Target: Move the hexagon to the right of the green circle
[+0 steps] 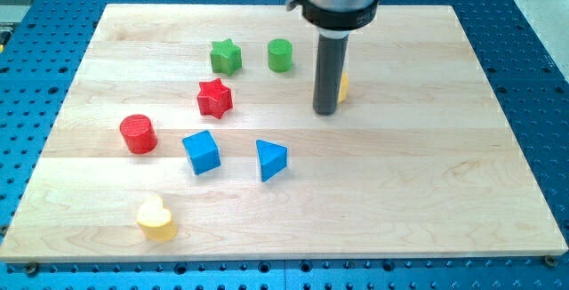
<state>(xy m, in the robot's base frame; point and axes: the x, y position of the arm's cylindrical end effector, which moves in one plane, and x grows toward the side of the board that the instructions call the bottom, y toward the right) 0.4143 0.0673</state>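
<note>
1. A yellow heart (pixel 156 219) is lying nearest on the counter (pixel 427 192), clear of the work.
2. My tip (pixel 325 111) is touching the yellow hexagon (pixel 343 86), mostly hiding it.
3. The hexagon is sitting right of the green circle (pixel 280 55); no fingers exist.

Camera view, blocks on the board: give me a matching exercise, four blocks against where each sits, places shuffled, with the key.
Blocks:
1. green circle
2. yellow heart
3. blue triangle
4. yellow block, presumably the hexagon

Places:
A. nearest the view's bottom left corner of the board
B. mostly hidden behind the rod, just to the view's right of my tip
C. right of the green star, near the view's top
D. right of the blue cube

Pairs: 1-C, 2-A, 3-D, 4-B
</note>
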